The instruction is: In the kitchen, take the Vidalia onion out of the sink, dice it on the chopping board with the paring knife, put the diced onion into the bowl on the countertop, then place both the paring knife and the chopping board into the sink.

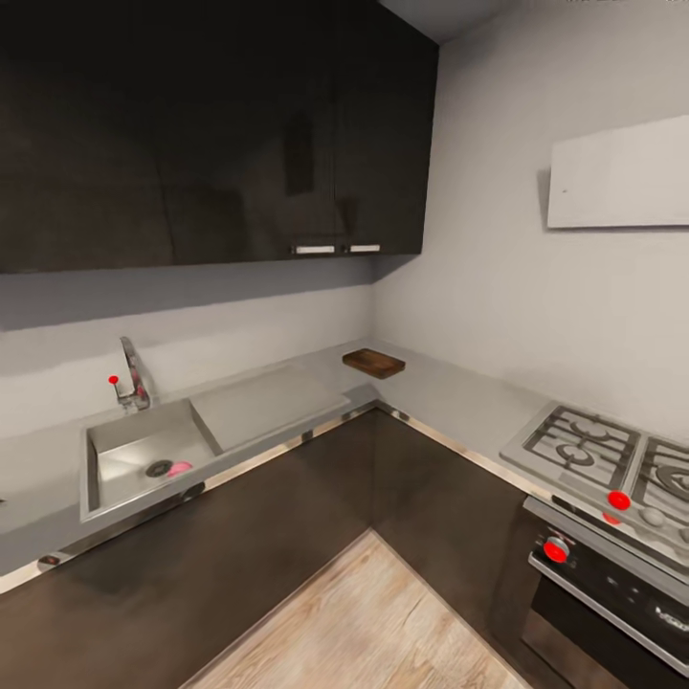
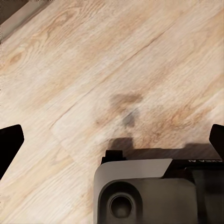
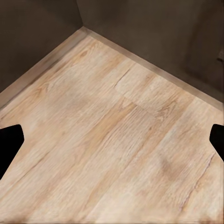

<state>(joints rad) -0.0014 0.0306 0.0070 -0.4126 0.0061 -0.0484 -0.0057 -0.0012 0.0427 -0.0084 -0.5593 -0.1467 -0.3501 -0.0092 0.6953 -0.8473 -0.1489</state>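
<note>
The light-grey sink [image 1: 115,442] sits in the countertop [image 1: 277,402] at the left, with its chrome tap [image 1: 132,378] and red-tipped lever behind the basin. A small pinkish rounded thing [image 1: 179,468] lies beside the round drain [image 1: 158,468]; it is too small to tell whether it is the onion. The dark brown chopping board [image 1: 373,362] lies on the countertop in the far corner. The paring knife and bowl are out of view. My left gripper [image 2: 114,140] and right gripper [image 3: 112,142] both hang open over the wooden floor, holding nothing.
Dark upper cabinets [image 1: 211,134] hang above the sink run. A gas hob [image 1: 612,459] and oven with red knobs [image 1: 618,500] stand at the right, under a pale hood [image 1: 622,172]. Dark base cabinets [image 1: 287,536] enclose an L-shaped corner of wood floor [image 1: 373,632].
</note>
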